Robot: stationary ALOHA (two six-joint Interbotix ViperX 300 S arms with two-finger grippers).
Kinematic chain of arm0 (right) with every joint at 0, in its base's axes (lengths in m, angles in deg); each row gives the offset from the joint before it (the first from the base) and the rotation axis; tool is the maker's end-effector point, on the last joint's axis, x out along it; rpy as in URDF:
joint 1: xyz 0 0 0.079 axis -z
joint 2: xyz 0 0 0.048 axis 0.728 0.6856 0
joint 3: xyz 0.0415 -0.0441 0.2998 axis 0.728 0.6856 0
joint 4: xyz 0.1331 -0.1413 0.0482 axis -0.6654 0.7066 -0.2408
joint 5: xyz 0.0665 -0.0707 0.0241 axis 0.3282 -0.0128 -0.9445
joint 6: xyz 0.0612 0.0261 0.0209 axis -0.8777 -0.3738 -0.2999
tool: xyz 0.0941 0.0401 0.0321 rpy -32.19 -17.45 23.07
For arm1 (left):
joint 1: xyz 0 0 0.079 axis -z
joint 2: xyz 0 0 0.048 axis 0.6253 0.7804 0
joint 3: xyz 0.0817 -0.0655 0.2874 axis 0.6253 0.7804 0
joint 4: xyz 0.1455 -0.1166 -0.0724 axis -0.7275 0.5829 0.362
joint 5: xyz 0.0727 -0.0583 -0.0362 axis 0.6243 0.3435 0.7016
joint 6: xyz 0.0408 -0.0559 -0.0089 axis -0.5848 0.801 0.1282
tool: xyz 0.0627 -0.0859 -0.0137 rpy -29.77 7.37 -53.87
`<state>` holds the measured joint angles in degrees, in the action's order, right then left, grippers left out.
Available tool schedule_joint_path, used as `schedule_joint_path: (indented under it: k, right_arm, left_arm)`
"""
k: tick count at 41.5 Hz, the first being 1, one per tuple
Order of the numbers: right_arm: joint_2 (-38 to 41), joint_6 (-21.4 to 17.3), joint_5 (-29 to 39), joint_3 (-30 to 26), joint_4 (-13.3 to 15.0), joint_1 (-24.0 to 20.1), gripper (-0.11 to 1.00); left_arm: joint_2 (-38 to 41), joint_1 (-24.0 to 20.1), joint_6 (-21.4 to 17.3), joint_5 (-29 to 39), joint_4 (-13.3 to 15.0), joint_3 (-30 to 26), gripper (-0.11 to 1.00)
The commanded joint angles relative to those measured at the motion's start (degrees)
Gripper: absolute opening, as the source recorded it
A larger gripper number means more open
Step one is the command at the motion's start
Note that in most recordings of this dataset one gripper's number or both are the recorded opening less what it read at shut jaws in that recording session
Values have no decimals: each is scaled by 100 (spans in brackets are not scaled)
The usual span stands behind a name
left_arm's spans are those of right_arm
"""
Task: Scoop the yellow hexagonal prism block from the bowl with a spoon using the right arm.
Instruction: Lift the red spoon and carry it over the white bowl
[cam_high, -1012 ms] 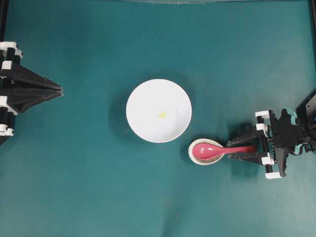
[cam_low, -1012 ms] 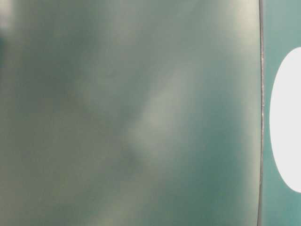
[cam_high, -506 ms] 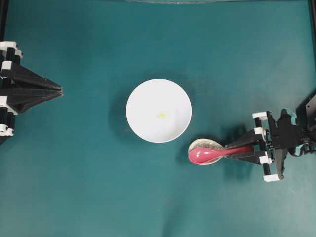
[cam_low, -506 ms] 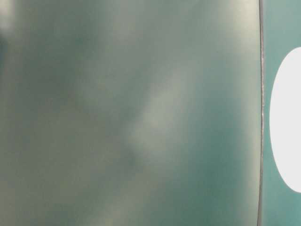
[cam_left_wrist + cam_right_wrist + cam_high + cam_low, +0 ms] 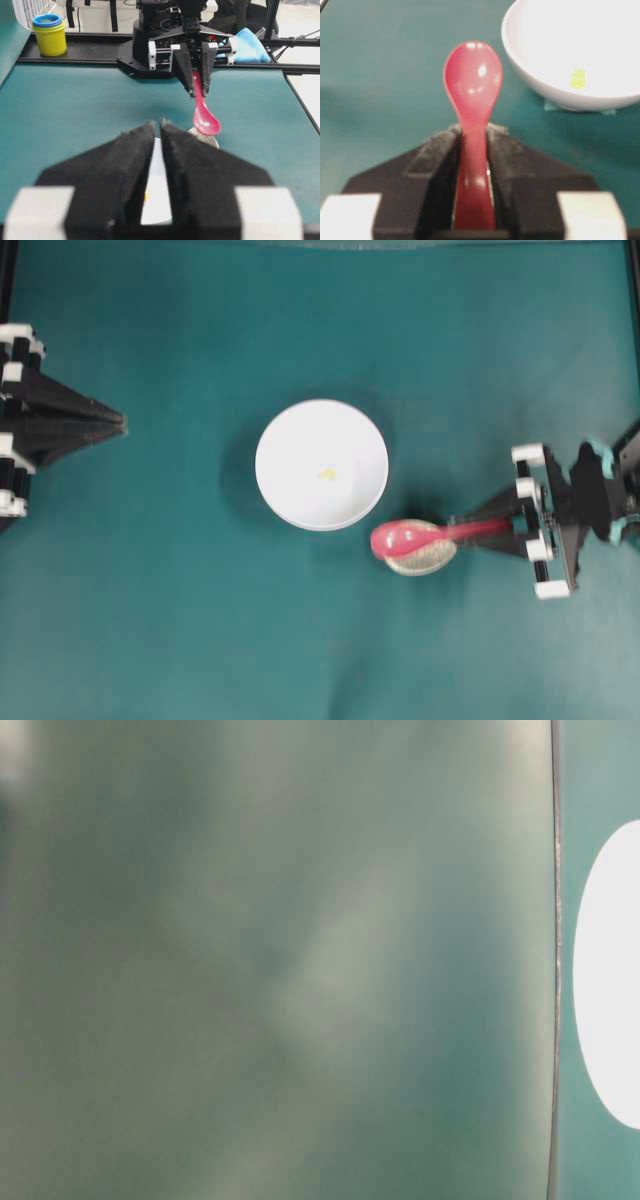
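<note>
Right tool (image 5: 472, 137) grips spoon (image 5: 473, 80) handle, beside bowl (image 5: 540, 80)

Block (image 5: 327, 474) in bowl (image 5: 290, 500); spoon (image 5: 410, 537) just right of it

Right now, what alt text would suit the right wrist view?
A black end effector grips a pink-red spoon by its handle, scoop pointing away. At upper right, a white bowl holds a tiny yellow block on a teal table.

A speckled spoon rest (image 5: 420, 558) sits on the teal table (image 5: 180, 620). Beyond the table's far edge, stacked yellow and blue cups (image 5: 49, 34) stand, with a blue cloth (image 5: 250, 46) apart from them.
</note>
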<state>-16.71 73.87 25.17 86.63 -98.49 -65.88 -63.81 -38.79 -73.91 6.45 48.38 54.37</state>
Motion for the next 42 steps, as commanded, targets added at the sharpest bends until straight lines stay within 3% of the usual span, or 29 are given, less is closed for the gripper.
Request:
schedule_joint_path:
  k: [1, 15, 32, 42]
  right_arm:
    - [-387, 123, 606, -264, -9, 246, 25]
    - [-1125, 272, 2347, -888, 9, 1160, 25]
    - [-1213, 272, 3586, -1503, 26, 1925, 25]
    - [-1178, 255, 4843, -2118, 26, 2320, 25]
  left_arm:
    - [44, 0, 0, -88, -9, -132, 13]
    - [35, 0, -9, -88, -9, -141, 13]
    - [44, 0, -97, -62, -9, -141, 13]
    - [44, 0, -105, -62, -9, -141, 13]
